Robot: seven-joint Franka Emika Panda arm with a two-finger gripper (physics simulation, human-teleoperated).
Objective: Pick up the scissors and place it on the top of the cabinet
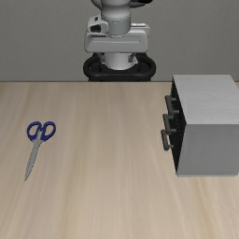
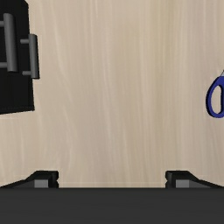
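While the Franka arm hangs up near its base at the back of the wooden table, the scissors lie flat on the tabletop, far over on the exterior view's left. And look at how they sit: the blue handles are toward the robot, and the grey blades run away from it, closed together and a touch slanted. From the wrist view, the gripper is wide open, its two dark fingertips well apart with bare wood showing between them, nothing touching either one. The scissors are just a sliver of blue handle loop here, well out to one side of the claw and not between the fingers at all. On the opposite side of the claw sits the dark face of the cabinet, its drawer handles sticking out toward the open table. In the exterior view that grey cabinet stands on the right, its drawer fronts facing the scissors, and its flat top is bare. Scissors and cabinet are well apart, with a broad stretch of wood between them.
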